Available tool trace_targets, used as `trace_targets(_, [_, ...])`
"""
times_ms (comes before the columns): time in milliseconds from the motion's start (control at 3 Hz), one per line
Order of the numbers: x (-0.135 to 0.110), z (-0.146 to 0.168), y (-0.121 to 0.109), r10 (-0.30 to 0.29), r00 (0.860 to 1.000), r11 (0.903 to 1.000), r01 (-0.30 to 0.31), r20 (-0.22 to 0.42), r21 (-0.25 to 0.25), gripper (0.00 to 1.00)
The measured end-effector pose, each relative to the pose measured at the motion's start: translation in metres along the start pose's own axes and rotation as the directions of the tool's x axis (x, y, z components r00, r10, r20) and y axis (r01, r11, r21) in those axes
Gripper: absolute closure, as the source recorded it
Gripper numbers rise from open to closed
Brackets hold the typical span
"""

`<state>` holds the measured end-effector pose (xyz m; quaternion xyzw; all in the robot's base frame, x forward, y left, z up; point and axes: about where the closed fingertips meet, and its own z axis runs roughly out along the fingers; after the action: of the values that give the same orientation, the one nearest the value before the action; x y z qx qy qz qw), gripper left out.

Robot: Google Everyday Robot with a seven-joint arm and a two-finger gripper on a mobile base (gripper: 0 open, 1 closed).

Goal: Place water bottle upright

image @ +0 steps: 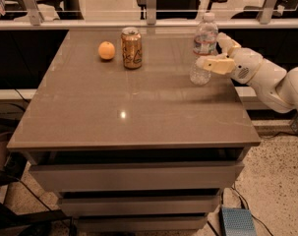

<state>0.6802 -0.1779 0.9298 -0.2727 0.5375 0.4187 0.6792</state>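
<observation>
Nearest: smooth, faintly glossy brown tabletop (124, 127), flat enough for a steady base. Right at the jaws, standing upright: clear ribbed water bottle (203, 43), white cap, thin crushable walls. Jaws' hold on it: none, merely flanking. Back away without brushing it. Farther back, well apart from the jaws: gold can (132, 48), round orange (106, 50).

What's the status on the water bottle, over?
Gripper at the water bottle, table's far right corner. Bottle upright, cap on. Can and orange well apart, nothing in the way.
</observation>
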Motion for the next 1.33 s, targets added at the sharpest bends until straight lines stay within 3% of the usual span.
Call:
trace_targets(333, [0.0,-0.008,-0.002,-0.014,1.0,0.9998,0.014,-0.017,0.012,0.0])
trace_targets(667, [-0.007,-0.037,-0.007,-0.049,0.997,0.9975,0.053,-0.067,0.047,0.0])
trace_targets(1000, [-0.017,-0.08,-0.012,-0.088,0.987,0.9895,0.102,-0.131,0.102,0.0])
trace_targets(1333, [-0.026,-0.122,-0.018,-0.09,0.983,0.975,0.12,-0.158,0.187,0.0])
